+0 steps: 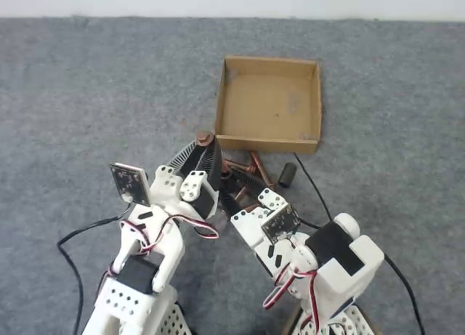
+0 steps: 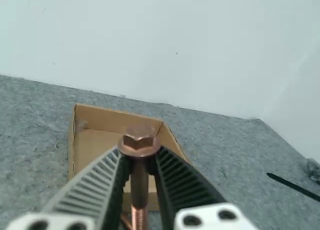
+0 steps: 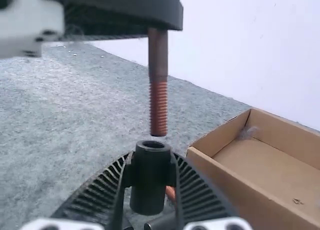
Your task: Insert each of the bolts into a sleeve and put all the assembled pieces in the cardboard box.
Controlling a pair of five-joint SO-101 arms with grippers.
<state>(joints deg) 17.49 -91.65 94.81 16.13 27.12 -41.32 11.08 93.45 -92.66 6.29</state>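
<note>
Surface: grey carpet (image 1: 87,95); white wall (image 2: 175,40) behind. On carpet ahead of arms: open-topped cardboard box (image 1: 267,142). Just beside its front wall: loose bolts (image 1: 254,166) and spare sleeve (image 1: 288,174); black cable (image 1: 314,191) runs near. Claw of left gripper (image 2: 139,152) pinches held bolt (image 2: 139,140), head up. Claw of right gripper (image 3: 151,162) clamps upright sleeve (image 3: 150,185). Held bolt's tip hangs just above its bore.

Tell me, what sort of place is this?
Probably a small robotics workbench or lab. A grey mat lies against a bare wall. The left gripper holds a bolt over the sleeve in the right gripper, with a cardboard box nearby.
</note>
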